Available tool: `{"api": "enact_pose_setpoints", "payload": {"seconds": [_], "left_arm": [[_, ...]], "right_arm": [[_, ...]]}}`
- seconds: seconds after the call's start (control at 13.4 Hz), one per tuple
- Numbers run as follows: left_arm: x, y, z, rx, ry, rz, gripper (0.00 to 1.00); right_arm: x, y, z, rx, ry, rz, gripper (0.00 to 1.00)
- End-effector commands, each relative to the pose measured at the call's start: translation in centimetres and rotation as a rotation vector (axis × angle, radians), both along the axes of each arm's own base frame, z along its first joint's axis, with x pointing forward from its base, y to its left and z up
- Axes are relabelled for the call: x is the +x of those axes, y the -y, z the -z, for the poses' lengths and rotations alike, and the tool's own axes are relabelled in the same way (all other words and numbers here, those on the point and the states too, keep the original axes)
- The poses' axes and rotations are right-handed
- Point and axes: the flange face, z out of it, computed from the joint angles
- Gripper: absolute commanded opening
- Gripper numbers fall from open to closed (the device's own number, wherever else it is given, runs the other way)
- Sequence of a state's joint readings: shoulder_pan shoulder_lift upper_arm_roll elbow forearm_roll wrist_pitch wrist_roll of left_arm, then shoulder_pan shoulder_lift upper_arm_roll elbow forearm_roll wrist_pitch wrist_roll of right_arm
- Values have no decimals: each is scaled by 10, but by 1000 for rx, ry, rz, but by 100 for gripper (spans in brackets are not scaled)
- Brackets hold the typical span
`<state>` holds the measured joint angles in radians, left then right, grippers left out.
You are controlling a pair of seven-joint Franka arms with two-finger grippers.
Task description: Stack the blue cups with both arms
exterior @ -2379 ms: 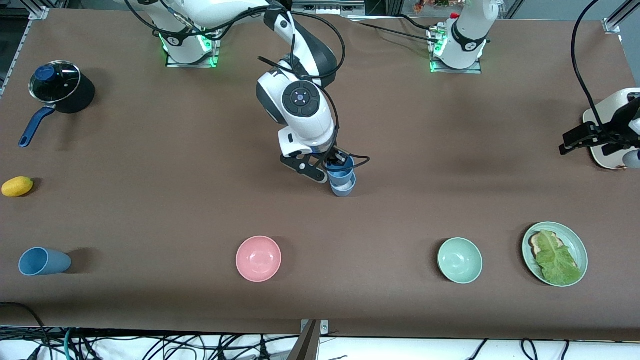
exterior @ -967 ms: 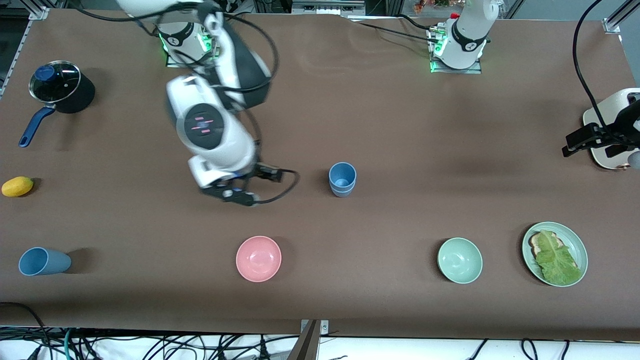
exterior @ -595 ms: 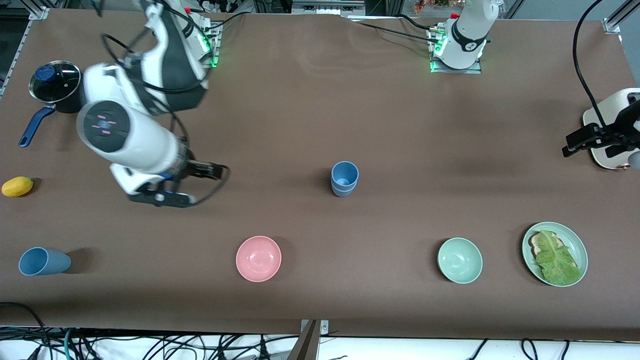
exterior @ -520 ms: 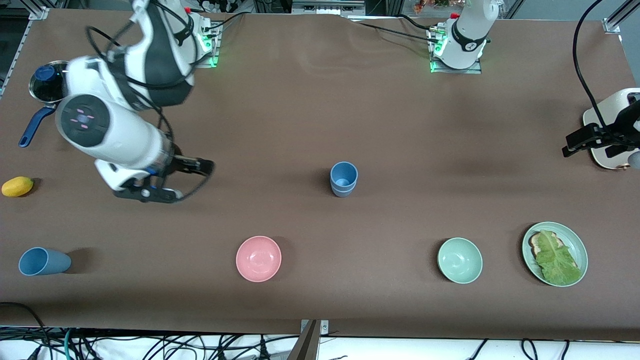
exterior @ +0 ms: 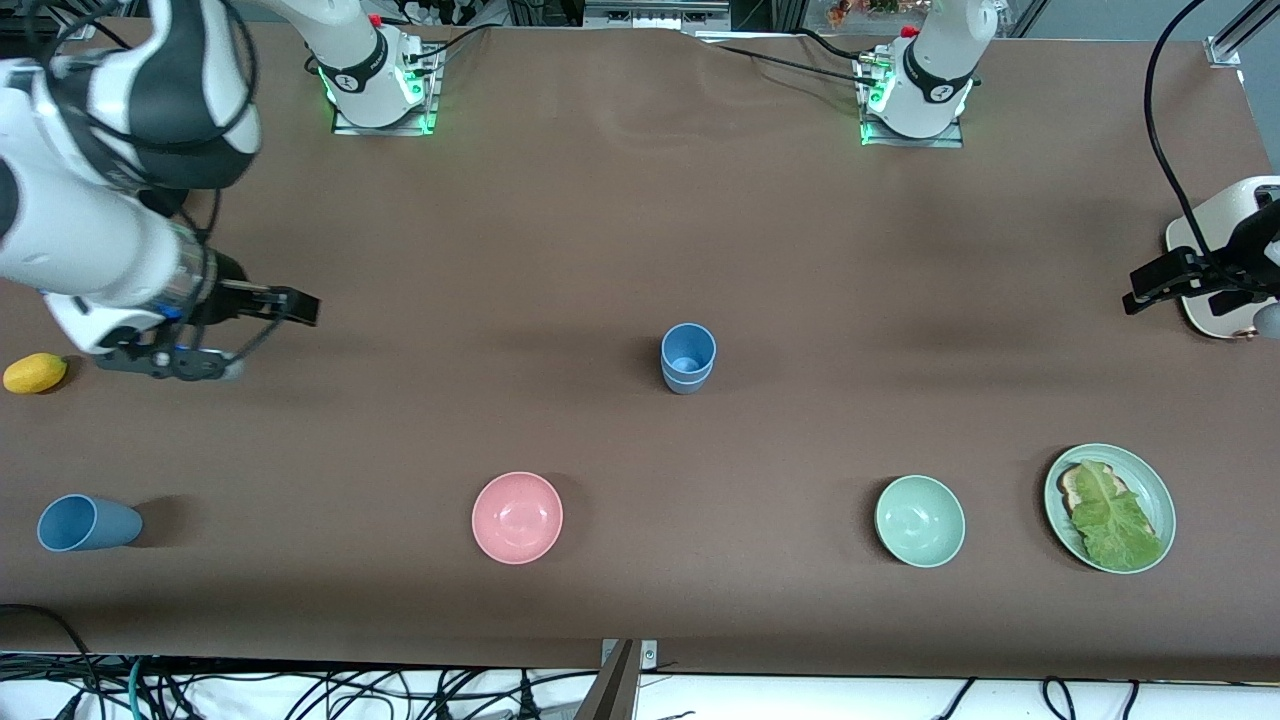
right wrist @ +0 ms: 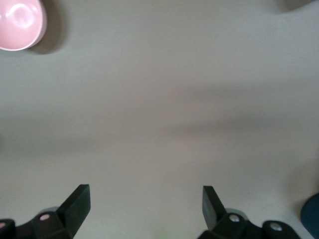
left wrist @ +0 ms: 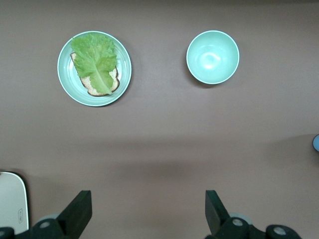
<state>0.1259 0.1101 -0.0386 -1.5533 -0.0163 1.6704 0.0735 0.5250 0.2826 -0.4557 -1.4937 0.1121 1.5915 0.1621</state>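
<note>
Right tool [exterior: 235, 335], spread wide, hangs over bare table [exterior: 420, 400]; stacked cups [exterior: 688, 358] well apart.

The front camera looked down from high across the table [exterior: 640, 200], facing both bases. Each wrist camera looked straight down past its own spread fingers. The left wrist view shared the pale green bowl [left wrist: 213, 57] [exterior: 920, 521]; the right shared the pink bowl [right wrist: 19, 22] [exterior: 517, 517].

The nested blue cups [exterior: 687, 358] hide most of the lower cup. The frame edge cuts off the left gripper [exterior: 1190, 278] and the white appliance [exterior: 1225, 215] beneath it. The right arm [exterior: 95, 215] is blurred.
</note>
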Motion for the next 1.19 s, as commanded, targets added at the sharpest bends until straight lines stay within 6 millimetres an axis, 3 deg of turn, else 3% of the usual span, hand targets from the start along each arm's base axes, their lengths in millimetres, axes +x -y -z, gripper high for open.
{"api": "enact_pose_setpoints", "payload": {"seconds": [0.0,0.15,0.22,0.52,0.82,1.12], "left_arm": [[2,1,-3,-11,5,19,100],[2,1,-3,-11,4,19,100],[2,1,-3,-11,4,19,100],[3,1,-2,-11,2,19,100],[2,1,-2,-12,1,19,100],[2,2,-1,-12,-1,21,100]], "right_arm": [[-8,14,-11,21,11,-4,100],[-6,31,-9,37,3,12,100],[-6,49,-15,54,11,35,100],[-14,82,-37,85,43,22,100],[-35,85,-59,82,35,23,100],[-35,81,-66,63,43,10,100]]}}
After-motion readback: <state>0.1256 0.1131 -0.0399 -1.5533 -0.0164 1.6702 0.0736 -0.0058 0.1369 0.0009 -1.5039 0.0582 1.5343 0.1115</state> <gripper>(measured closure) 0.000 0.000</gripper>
